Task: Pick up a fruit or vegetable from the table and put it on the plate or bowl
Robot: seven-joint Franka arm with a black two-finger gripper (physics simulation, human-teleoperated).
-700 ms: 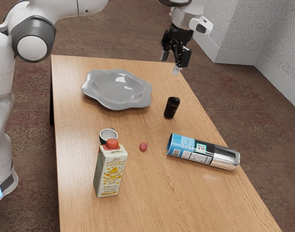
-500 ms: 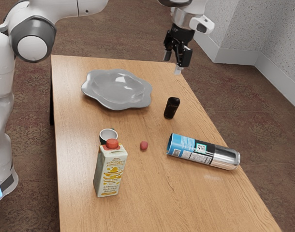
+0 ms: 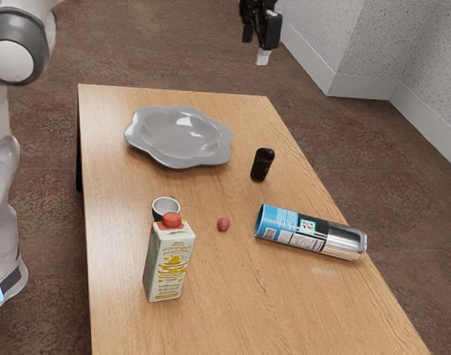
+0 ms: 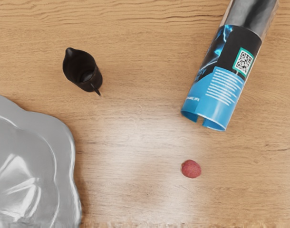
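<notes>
A small red fruit [image 3: 223, 224] lies on the wooden table between a juice carton and a lying blue can; the wrist view shows the same fruit [image 4: 191, 169] a short way from the can's open end. A grey wavy-edged plate [image 3: 140, 134] sits at the far side of the table, and its rim [image 4: 64, 142] appears in the wrist view. My gripper [image 3: 255, 44] hangs high above the table's far edge, well away from the fruit. It is open and holds nothing.
A small black jug [image 3: 262, 164] stands between plate and can, also seen from above [image 4: 82, 70]. The blue can [image 3: 310, 231] lies on its side [image 4: 226, 71]. A juice carton [image 3: 168, 259] and a small cup [image 3: 165, 207] stand near the fruit.
My arm has lifted the gripper up and back, away from the table. The red fruit has shifted very slightly toward the exterior view's right.
</notes>
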